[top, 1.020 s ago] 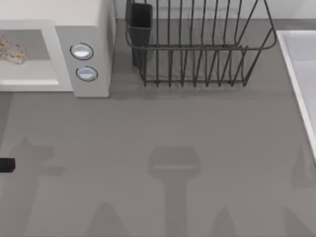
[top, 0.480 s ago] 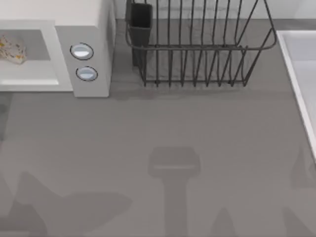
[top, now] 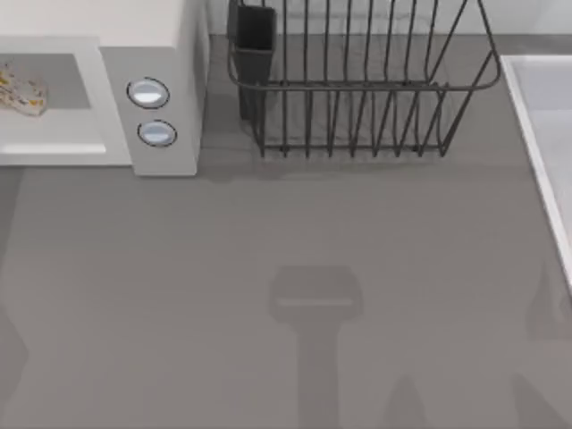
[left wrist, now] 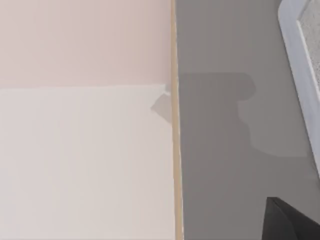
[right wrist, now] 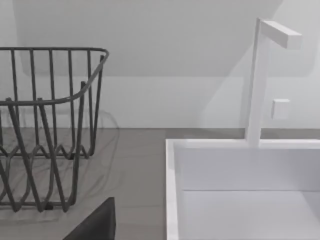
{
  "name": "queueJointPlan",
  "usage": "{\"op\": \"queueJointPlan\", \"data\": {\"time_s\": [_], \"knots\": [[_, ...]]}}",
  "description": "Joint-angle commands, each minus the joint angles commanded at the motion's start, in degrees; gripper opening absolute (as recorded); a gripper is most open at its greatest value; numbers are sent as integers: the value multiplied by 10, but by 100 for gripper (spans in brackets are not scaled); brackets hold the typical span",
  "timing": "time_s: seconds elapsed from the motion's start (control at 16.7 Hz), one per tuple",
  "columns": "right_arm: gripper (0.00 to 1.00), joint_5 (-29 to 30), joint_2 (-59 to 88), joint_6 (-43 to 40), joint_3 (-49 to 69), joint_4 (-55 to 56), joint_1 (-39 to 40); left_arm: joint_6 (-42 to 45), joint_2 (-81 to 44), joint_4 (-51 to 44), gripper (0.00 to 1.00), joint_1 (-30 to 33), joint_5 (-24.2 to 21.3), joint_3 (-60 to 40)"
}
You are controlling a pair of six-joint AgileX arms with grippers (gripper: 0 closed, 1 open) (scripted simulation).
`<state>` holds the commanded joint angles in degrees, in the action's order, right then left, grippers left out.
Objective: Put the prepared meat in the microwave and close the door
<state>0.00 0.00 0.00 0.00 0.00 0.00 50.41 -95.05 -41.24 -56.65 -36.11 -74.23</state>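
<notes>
You'll find the meat (top: 20, 89) already lying inside the microwave (top: 161, 54), on the grey cavity floor, left of the two knobs (top: 148, 93). The cavity stands open toward the table (top: 268, 232). Right of the microwave stands a wire rack (top: 357, 98), and right of that a white sink (right wrist: 240, 170) with its tap (right wrist: 260, 80). Dark corners in the wrist views (left wrist: 290, 222) don't let you tell how far either hand is open.
</notes>
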Motion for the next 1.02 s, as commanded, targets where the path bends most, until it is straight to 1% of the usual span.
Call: {"op": "queueJointPlan", "data": {"time_s": [0.18, 0.54, 0.66, 1.02], "knots": [[100, 0, 0, 0, 0, 0, 0, 18, -33, -16, 0, -29, -21, -26], [100, 0, 0, 0, 0, 0, 0, 18, -35, -5, 0, -27, -19, -17], [100, 0, 0, 0, 0, 0, 0, 19, -46, 27, 0, -27, -20, 7], [100, 0, 0, 0, 0, 0, 0, 20, -95, 185, 0, -30, -22, 108]]}}
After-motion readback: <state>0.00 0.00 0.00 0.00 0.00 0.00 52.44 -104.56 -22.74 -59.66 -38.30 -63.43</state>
